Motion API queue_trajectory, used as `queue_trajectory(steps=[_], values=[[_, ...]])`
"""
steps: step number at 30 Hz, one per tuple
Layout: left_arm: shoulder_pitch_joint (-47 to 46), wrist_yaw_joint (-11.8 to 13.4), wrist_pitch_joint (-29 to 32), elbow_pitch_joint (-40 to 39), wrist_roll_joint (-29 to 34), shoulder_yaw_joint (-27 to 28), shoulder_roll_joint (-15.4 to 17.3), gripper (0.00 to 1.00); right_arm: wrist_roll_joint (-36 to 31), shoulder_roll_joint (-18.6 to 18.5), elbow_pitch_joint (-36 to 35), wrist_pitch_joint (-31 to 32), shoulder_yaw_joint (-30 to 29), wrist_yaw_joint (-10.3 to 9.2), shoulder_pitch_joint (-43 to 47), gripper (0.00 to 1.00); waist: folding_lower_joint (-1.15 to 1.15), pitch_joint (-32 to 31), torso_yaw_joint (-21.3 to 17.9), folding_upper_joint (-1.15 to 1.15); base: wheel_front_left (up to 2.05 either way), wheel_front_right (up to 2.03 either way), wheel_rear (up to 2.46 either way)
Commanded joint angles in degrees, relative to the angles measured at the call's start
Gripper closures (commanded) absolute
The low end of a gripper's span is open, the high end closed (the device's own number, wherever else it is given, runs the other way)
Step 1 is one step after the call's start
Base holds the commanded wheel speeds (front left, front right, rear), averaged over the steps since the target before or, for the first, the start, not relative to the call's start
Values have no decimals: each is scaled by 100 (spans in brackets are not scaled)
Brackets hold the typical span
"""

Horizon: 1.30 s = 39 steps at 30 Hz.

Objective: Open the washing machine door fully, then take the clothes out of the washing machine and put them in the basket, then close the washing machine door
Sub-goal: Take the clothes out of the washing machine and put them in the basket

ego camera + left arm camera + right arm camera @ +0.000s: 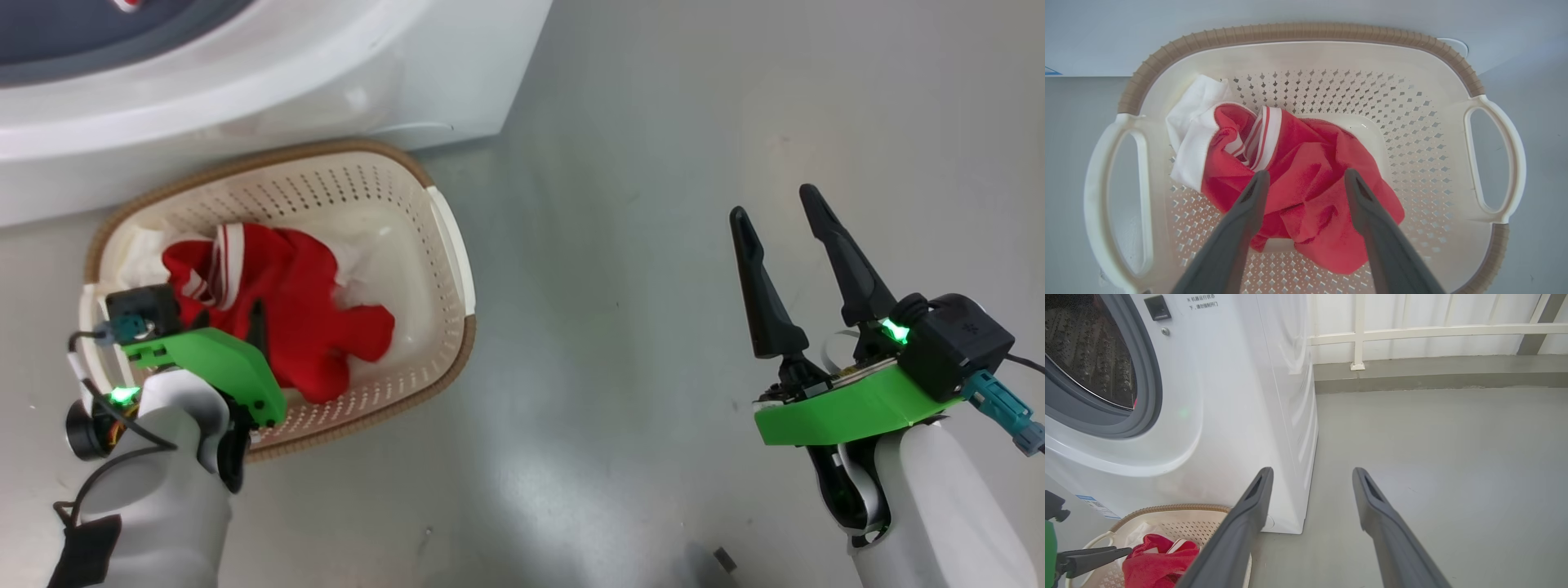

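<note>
The cream basket [453, 245] stands on the floor against the white washing machine [269, 73]. Red clothes [302, 318] with white trim and some white cloth [1194, 122] lie bunched inside it. My left gripper [1306, 173] hangs open just above the red fabric, its jaws wide apart and holding nothing. In the head view one of its dark fingers [258, 325] points down into the basket. My right gripper [774, 206] is open and empty over bare floor to the right. The machine's grey-ringed opening [1147, 375] shows the steel drum. The door is out of view.
The grey floor [653, 122] stretches right of the machine and basket. A white railing and wall [1412, 332] close off the far side. In the right wrist view the basket [1167, 508] sits at the lower left under the machine's front.
</note>
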Motion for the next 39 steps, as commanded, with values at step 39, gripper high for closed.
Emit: queue_trajectory(steps=[39], values=[[2839, 300, -622, -4896, 947, 867, -33, 0, -247, 1, 506, -35, -202, 35, 331, 0, 0, -2485, 598, 0, 0, 0, 0]])
